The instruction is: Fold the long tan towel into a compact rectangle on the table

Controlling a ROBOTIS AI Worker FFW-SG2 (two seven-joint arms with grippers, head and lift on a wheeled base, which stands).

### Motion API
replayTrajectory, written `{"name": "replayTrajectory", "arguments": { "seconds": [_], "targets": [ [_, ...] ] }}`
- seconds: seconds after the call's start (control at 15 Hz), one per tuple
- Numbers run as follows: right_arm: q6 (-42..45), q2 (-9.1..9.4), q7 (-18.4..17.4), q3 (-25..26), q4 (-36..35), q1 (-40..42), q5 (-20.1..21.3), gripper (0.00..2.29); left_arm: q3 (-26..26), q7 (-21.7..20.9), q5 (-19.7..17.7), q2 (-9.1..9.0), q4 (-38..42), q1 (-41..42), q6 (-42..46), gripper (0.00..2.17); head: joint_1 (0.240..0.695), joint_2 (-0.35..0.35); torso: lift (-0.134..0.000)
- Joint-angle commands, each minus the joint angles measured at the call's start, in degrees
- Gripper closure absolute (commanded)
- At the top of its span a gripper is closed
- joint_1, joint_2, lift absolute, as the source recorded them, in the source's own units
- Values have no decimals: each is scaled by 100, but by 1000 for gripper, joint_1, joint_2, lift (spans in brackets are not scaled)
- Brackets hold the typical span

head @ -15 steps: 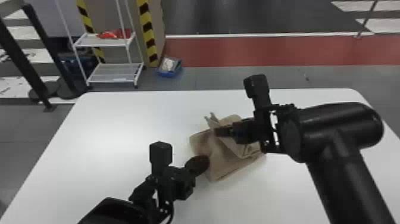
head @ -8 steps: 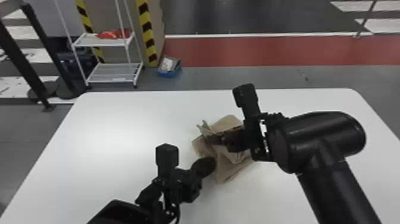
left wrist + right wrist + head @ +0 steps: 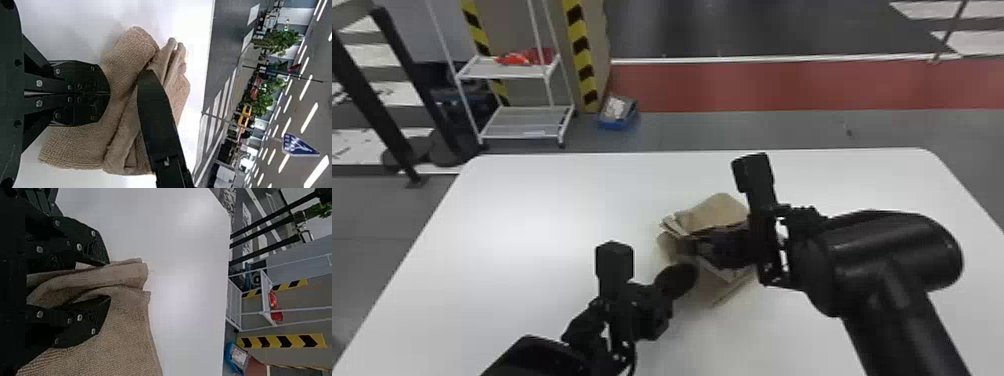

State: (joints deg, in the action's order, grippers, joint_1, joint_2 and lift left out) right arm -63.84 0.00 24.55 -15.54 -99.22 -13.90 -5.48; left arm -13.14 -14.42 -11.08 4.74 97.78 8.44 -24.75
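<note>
Two fingers (image 3: pixel 84 323) astride towel (image 3: pixel 127 333), right wrist

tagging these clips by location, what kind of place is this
Probably a large indoor hall or robot test floor: a wheeled white shelf rack, a hazard-striped post and rows of ceiling lights.

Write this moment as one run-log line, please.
Tan towel: loosely folded on white table | left pincer: shut, over towel | right pincer: open, towel layers between fingers | compact rectangle: not yet
</note>
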Motion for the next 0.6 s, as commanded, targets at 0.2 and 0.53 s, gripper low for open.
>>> {"name": "replayTrajectory", "arguments": {
  "seconds": [0.2, 0.53],
  "targets": [
    [-310, 5, 59, 1176, -1302, 731, -656, 63, 31, 45, 0, 9, 119, 114, 0, 1970, 695, 38, -123],
    [-397, -255, 595, 2169, -1689, 1293, -849, 1872, 22, 124, -44, 9, 259, 184, 88, 1966, 695, -28, -123]
  ]
}}
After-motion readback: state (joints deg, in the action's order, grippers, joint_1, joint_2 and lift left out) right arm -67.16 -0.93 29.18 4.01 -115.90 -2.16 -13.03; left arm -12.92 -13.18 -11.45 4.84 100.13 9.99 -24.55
